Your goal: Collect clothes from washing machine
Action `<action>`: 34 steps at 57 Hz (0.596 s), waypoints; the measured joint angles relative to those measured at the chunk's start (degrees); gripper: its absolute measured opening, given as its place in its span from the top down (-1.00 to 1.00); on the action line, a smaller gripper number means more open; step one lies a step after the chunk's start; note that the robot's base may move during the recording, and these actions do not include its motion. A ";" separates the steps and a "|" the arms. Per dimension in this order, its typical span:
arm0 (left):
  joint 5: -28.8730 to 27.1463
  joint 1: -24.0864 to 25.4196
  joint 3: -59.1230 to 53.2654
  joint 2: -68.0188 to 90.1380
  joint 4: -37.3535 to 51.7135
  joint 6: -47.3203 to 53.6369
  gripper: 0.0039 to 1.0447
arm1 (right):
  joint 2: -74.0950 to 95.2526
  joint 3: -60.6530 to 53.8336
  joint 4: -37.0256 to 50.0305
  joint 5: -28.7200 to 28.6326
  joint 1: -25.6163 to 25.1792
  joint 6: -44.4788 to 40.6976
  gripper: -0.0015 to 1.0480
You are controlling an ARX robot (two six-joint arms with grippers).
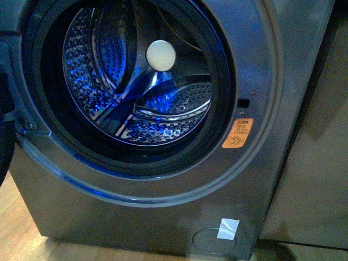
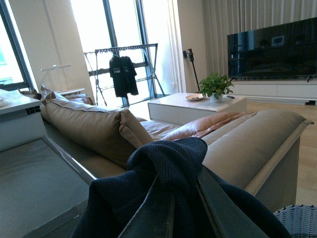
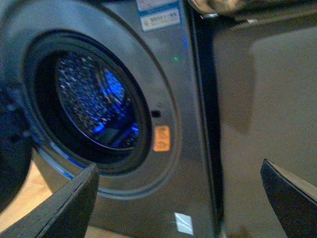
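Observation:
The grey washing machine (image 1: pixel 163 212) fills the front view with its porthole open; the perforated steel drum (image 1: pixel 136 81) glows blue and shows no fabric inside. Neither arm shows in that view. In the left wrist view my left gripper (image 2: pixel 184 191) is shut on the dark navy clothes (image 2: pixel 163 163), which bunch over the fingers and hang to both sides. The camera looks away from the machine into a living room. In the right wrist view my right gripper (image 3: pixel 181 191) is open and empty, in front of the washing machine (image 3: pixel 163 74) at its right side.
A beige cabinet (image 1: pixel 321 152) stands right of the machine, also in the right wrist view (image 3: pixel 267 99). The open door's edge (image 1: pixel 5 141) shows at far left. Behind the left gripper are a tan sofa (image 2: pixel 99 124), a coffee table (image 2: pixel 198 106) and a blue-grey woven basket (image 2: pixel 297 220).

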 joint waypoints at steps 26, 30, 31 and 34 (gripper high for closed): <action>-0.04 0.00 0.00 0.00 0.00 -0.02 0.88 | 24.30 24.79 24.35 3.96 4.72 -0.35 -0.86; -0.04 0.00 0.00 0.00 0.00 0.00 0.88 | 26.80 28.24 24.30 7.10 9.62 -3.43 -0.86; -0.04 0.00 0.00 0.00 0.00 -0.02 0.88 | 27.50 29.18 24.30 8.02 11.08 -4.61 -0.86; -0.04 0.00 0.00 0.00 0.00 -0.02 0.88 | 29.20 31.17 24.41 10.27 14.60 -7.04 -0.86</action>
